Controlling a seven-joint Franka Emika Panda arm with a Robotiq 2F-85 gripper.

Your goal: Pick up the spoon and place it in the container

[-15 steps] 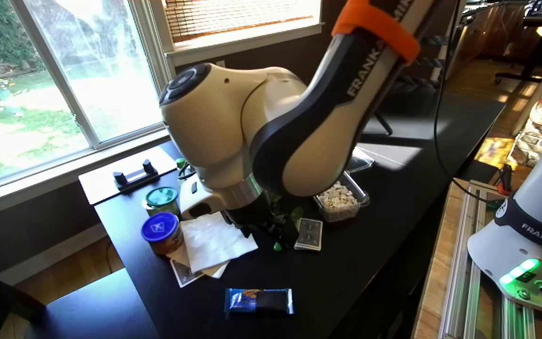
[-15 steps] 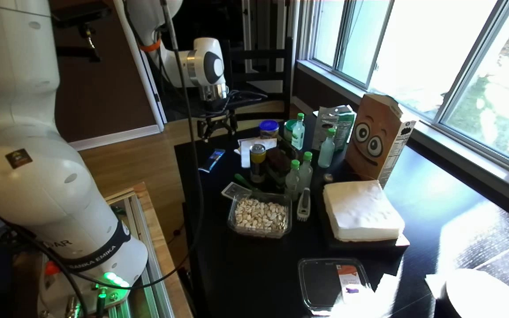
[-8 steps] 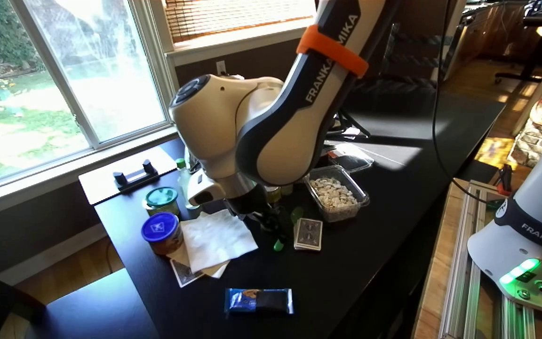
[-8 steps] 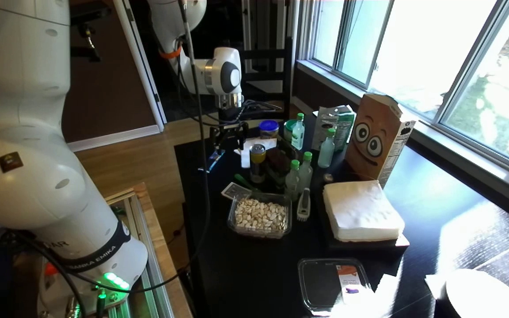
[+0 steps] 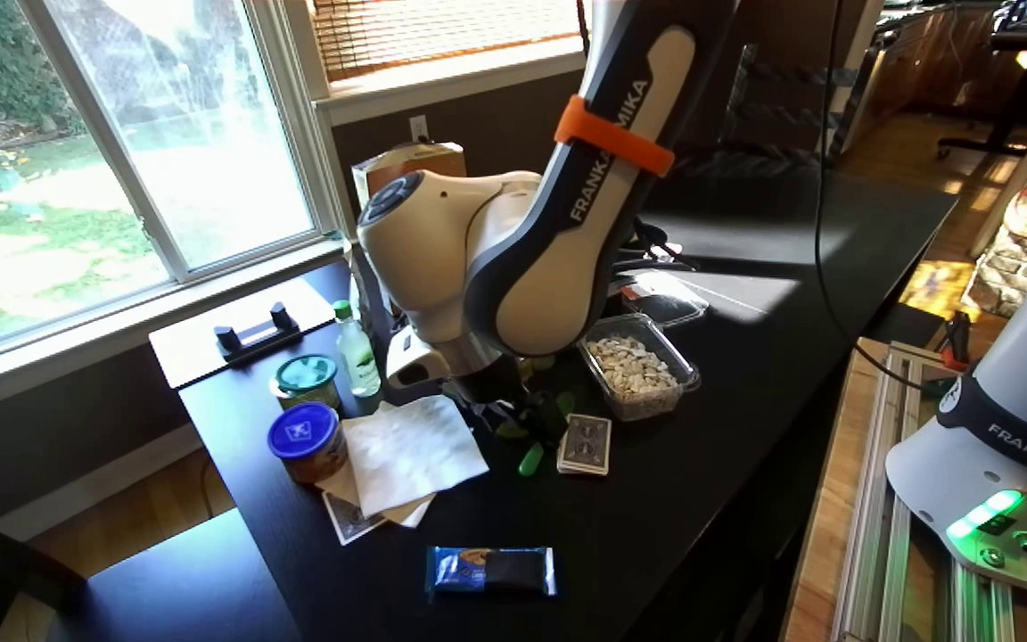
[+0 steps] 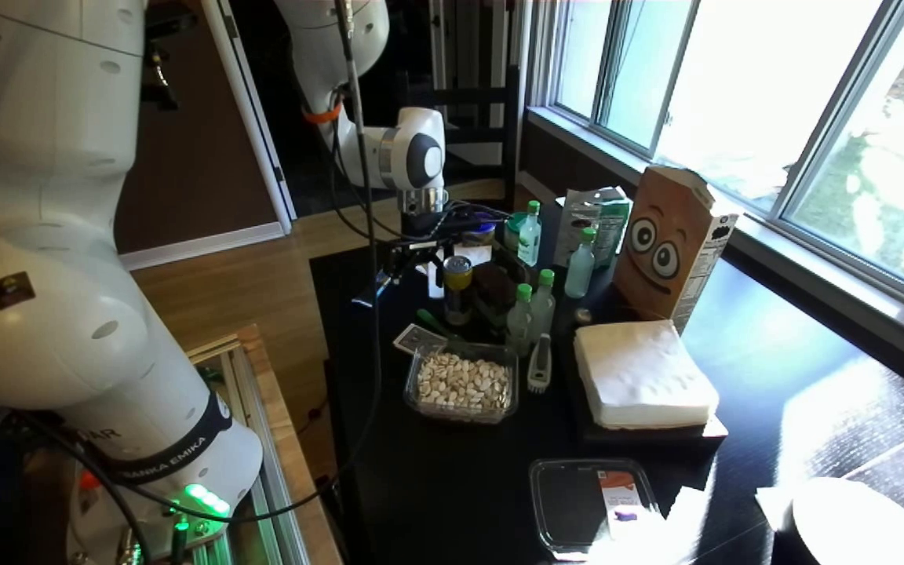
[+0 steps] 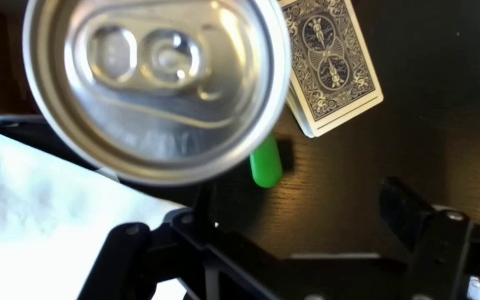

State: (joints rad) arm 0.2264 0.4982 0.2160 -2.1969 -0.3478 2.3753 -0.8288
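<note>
Clear plastic with rounded corners forms the shallow rectangular tub (image 5: 645, 407), which holds flat, pale beige pieces (image 6: 464, 382) resembling seeds. Just beside it lies a deck of playing cards (image 7: 333, 66), and next to the deck, on the black table (image 6: 428, 486) outside the tub, is the spoon (image 7: 266, 164). In the wrist view only the rounded end of its green handle shows; the rest is hidden behind the upright drink can (image 7: 161, 91). The gripper (image 7: 298, 198) hangs above the table near the can, its fingers well apart; one overlaps the white napkin (image 7: 56, 216) in the wrist view, the other stands toward the table's edge. In an exterior view, a blue-lidded jar (image 5: 307, 443) with brown contents stands just beside the napkin and near the table's end, a green-lidded jar (image 5: 307, 379) behind it. There is room along the table between the deck and the robot-side edge, and again between the tub and a lidded black tray (image 6: 570, 502).
</note>
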